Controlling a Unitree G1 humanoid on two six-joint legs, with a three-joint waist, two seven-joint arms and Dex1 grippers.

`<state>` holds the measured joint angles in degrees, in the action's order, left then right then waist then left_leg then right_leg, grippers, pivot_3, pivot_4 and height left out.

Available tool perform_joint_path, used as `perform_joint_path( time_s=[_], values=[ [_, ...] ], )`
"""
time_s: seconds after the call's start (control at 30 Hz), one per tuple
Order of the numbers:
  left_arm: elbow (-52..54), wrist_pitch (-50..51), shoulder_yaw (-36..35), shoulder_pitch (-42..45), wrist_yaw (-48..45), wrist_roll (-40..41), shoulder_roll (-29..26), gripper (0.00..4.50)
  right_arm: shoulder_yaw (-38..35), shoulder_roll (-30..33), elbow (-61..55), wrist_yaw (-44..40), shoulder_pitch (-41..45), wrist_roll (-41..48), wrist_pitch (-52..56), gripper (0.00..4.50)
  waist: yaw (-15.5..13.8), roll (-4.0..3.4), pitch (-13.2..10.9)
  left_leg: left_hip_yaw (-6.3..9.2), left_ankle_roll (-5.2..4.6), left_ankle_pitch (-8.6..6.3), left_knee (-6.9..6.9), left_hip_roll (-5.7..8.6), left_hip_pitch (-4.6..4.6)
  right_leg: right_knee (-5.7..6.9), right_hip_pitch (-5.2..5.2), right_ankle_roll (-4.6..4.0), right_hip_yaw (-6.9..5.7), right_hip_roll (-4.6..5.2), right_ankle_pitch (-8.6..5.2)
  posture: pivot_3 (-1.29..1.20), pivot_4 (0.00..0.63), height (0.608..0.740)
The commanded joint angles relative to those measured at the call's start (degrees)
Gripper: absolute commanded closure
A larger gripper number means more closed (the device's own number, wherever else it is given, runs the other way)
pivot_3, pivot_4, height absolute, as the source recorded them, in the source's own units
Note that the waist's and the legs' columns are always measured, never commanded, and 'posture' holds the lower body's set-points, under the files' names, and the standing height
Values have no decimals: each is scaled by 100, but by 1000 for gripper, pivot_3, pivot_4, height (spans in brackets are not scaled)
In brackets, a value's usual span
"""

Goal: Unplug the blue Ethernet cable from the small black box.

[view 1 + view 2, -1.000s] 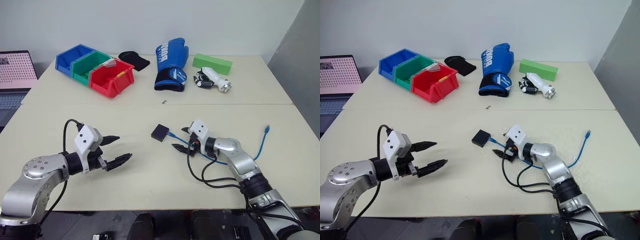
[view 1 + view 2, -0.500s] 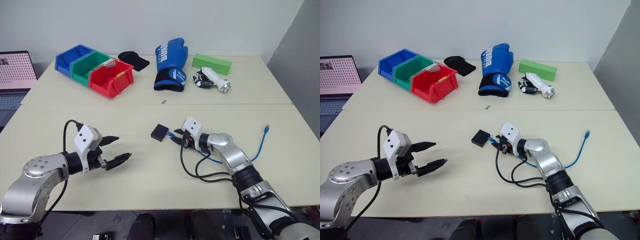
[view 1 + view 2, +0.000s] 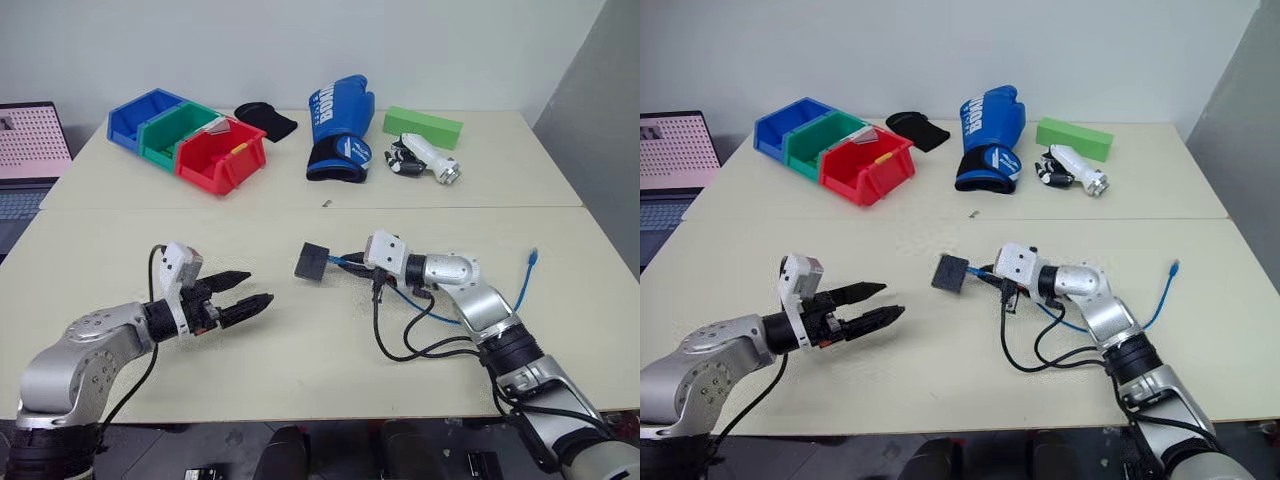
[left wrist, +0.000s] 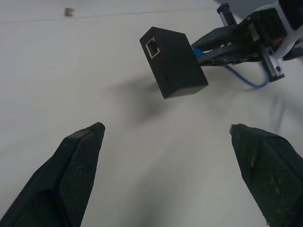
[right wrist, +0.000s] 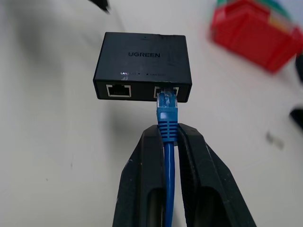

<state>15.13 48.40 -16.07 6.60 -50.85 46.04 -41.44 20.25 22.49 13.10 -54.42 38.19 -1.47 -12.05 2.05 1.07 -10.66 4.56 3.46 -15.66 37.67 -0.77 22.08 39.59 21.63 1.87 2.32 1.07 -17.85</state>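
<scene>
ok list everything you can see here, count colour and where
small black box: 1, black, lifted off the near table, hanging on the cable plug
blue Ethernet cable: 1, blue, plugged into the box, trailing right across the near table
bins: 3, blue, green, red, far table, left
fabric piece: 1, black, far table, right of the bins
boxing glove: 1, blue, far table, centre
block: 1, green, far table, right
white and black gadget: 1, in front of the block
laptop: 1, far left edge
tables: 2, cream, pushed together
left gripper: open, above the near table, left
right gripper: shut on the cable just behind the plug
</scene>
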Motion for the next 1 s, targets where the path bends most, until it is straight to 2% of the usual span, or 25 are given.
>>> perform_joint_path(
  time_s=[0.03, 0.5, 0.63, 1.0],
  values=[
    [172, 373, -208, 119, 58, 577, 54, 0, 118, 163, -248, -351, 254, -103, -765, 4397, -1, 0, 0, 0, 0, 0, 0, 0, 0, 0, 0, 0, 1, 0, 0, 0, 150, 740],
    [380, 747, -38, 210, 214, 1158, 118, 0, 303, 212, -565, -589, 511, -225, -1037, 4406, -16, 0, 0, 2, 1, 1, 6, -1, 0, 4, 0, 0, 1, 7, 0, 0, 150, 740],
    [343, 713, -17, 248, 203, 1186, 157, 619, 325, 193, -640, -597, 531, -228, -1075, 4408, -17, 0, 0, 2, 1, 1, 6, 0, 0, 4, 0, 0, 1, 7, 0, 0, 150, 740],
    [234, 671, 49, 233, 233, 1096, 192, 3049, 330, 80, -779, -429, 490, -347, -1276, 4410, -17, 0, 0, 2, 2, 1, 6, 0, 0, 4, 0, -1, 1, 7, 0, 0, 150, 740]
  ],
)
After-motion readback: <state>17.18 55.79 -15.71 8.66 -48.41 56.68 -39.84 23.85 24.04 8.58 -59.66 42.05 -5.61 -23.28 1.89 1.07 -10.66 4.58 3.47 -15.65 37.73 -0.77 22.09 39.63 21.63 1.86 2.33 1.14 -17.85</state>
